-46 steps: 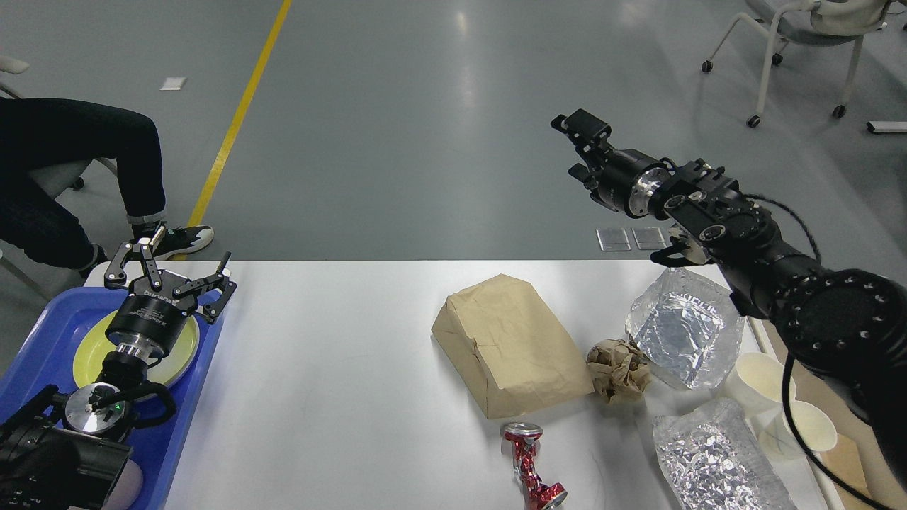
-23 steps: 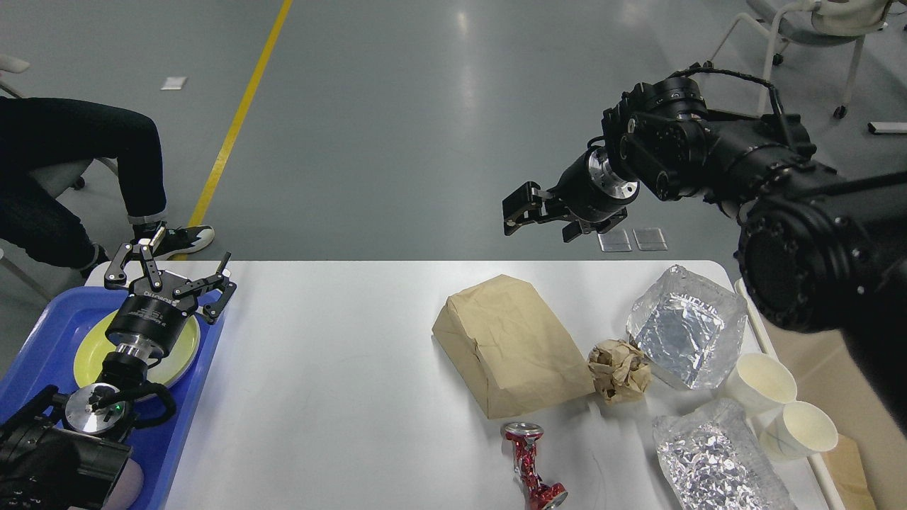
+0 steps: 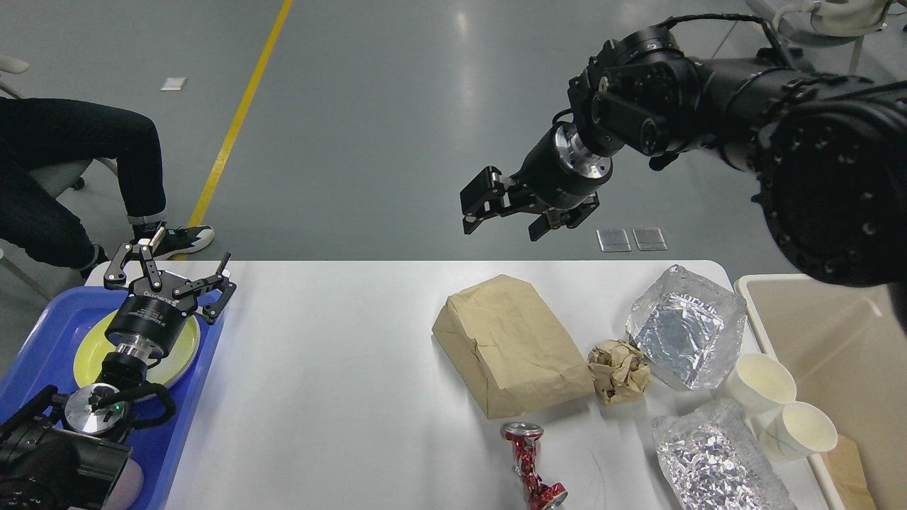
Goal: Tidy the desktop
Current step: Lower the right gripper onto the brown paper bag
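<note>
The white desktop (image 3: pixel 333 368) carries a brown paper bag (image 3: pixel 506 343), a crumpled brown paper ball (image 3: pixel 618 370), two foil bags, one at the back right (image 3: pixel 684 327) and one at the front right (image 3: pixel 712 464), two white paper cups (image 3: pixel 762 382) (image 3: pixel 801 428) and a crushed red can (image 3: pixel 528 464). My right gripper (image 3: pixel 506 216) hangs open and empty above the far edge, over the paper bag. My left gripper (image 3: pixel 166 273) is open and empty above the yellow plate (image 3: pixel 181 347) in the blue tray (image 3: pixel 42 354).
A beige bin (image 3: pixel 836 347) stands off the table's right edge. A seated person's legs (image 3: pixel 78 163) are at the far left. A chair (image 3: pixel 801 42) stands on the floor at the far right.
My right arm has swung left from the far right, and its gripper now hangs over the paper bag. More of the beige bin has come into view. My left arm has not moved.
</note>
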### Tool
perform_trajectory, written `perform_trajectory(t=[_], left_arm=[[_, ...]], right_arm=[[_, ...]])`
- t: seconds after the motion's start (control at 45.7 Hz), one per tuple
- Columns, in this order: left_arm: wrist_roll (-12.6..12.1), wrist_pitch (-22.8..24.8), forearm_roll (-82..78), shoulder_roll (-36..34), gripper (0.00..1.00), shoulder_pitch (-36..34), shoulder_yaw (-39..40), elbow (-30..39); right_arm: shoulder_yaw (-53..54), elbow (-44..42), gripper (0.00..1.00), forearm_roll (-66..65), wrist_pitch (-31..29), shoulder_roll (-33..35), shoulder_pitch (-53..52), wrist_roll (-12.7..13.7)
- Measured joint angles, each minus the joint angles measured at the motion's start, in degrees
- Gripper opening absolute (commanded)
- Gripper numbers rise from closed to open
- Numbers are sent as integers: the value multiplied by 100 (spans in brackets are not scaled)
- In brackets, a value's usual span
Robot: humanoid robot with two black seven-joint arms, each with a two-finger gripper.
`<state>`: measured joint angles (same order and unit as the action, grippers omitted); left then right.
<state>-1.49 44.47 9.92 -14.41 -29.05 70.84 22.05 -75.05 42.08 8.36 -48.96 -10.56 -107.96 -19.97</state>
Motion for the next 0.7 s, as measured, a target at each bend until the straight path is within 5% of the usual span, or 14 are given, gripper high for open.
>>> perform_trajectory(t=[0.153, 0.416, 0.7], left_arm=[[0, 0, 2, 0, 97, -2, 0, 1], [0, 0, 4, 0, 96, -5, 0, 2], [0, 0, 3, 0, 96, -2, 0, 0]], right_arm=[[12, -4, 100, -278, 288, -164, 490, 148], [353, -60, 100, -1822, 1225, -176, 1365, 1182], [810, 213, 100, -2109, 1253, -207, 1677, 1276]])
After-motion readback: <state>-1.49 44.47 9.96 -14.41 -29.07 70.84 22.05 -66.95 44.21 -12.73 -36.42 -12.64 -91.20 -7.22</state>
